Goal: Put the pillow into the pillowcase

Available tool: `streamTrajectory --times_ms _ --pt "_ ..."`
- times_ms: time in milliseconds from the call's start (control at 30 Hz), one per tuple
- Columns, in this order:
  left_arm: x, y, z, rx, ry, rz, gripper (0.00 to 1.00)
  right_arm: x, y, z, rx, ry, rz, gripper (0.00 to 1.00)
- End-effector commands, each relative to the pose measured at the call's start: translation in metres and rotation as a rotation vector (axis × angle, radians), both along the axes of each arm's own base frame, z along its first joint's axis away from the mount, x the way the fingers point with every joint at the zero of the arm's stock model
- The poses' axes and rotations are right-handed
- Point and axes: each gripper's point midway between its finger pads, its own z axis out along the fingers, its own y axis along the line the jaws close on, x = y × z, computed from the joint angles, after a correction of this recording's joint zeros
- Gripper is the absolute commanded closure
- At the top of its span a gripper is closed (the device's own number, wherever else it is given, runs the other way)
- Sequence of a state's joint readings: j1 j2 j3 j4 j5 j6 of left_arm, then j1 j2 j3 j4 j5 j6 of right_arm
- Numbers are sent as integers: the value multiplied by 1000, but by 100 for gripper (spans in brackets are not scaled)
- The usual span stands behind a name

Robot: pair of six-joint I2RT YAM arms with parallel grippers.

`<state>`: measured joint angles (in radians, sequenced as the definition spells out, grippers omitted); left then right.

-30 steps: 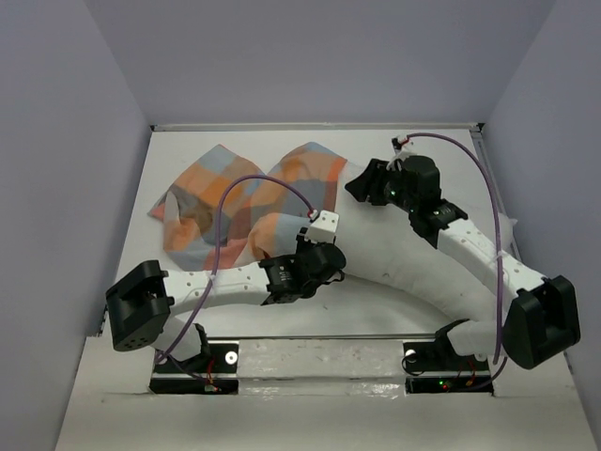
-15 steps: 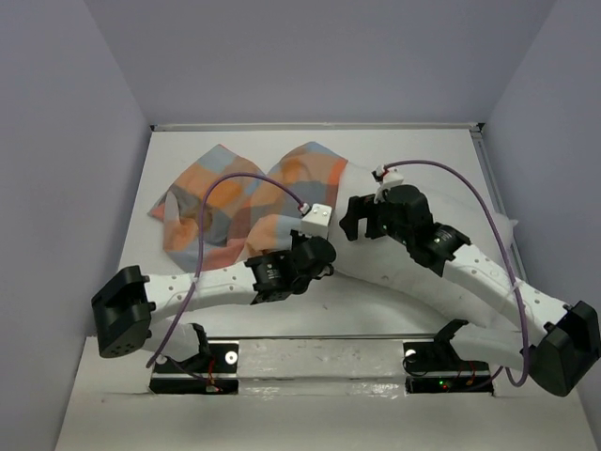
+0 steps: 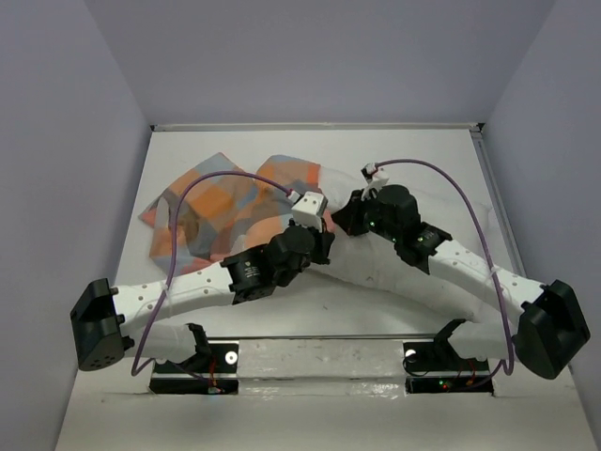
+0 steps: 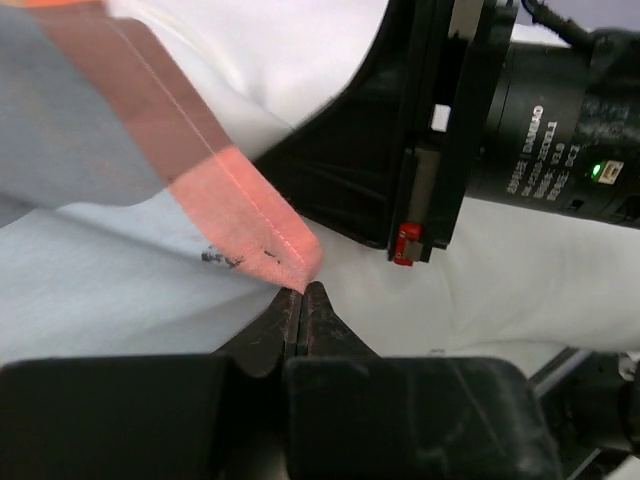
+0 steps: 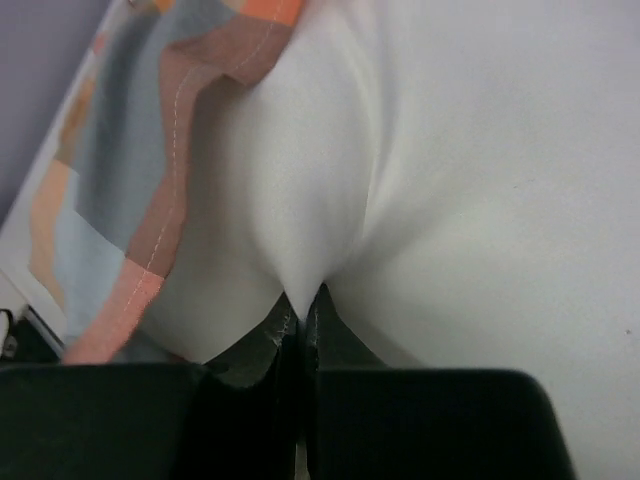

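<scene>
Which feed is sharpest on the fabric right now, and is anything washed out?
Left wrist: the pillowcase hem stitching is crisp, the near foreground dark and blurred. Right wrist: the pillow is nearly blown out, and only fold shadows show its shape. Top external: even light, soft shadows, no glare.

A lab test cell: bare lavender walls [image 3: 310,56] box in a white table [image 3: 235,141].

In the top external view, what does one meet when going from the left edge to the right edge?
The left arm's black joint, pillowcase, left end effector, right end effector, right arm's black joint.
</scene>
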<state>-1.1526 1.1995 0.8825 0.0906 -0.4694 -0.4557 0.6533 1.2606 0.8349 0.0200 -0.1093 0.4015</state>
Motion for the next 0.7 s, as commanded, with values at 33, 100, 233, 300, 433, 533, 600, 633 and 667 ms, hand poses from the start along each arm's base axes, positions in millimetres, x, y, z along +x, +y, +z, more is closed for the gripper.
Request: streamTrajectory --times_ms 33,100,233,300,433,533,600,633,667 --pt "-17 -35 52 -259 -16 -135 100 -6 15 145 426 -263 4 100" --pt "-20 -24 46 -276 -1 -118 100 -5 -11 181 502 -351 -113 100" --pt "-27 -3 30 -298 29 -85 100 -10 -50 209 550 -444 -256 100" --pt "-32 2 23 -309 49 -87 100 -7 -66 205 526 -452 -335 100" --pt "-32 -7 23 -300 49 -113 100 -5 -62 183 496 -410 -330 100" --pt "-29 -31 33 -285 37 -164 100 5 -31 134 448 -302 -317 100" --pt "-37 -52 33 -301 50 -240 100 19 -11 94 379 -226 -315 100" --pt "-41 -57 34 -308 54 -263 100 22 -4 89 380 -202 -304 100" --pt "-45 -60 33 -317 66 -267 100 27 0 81 367 -190 -308 100"
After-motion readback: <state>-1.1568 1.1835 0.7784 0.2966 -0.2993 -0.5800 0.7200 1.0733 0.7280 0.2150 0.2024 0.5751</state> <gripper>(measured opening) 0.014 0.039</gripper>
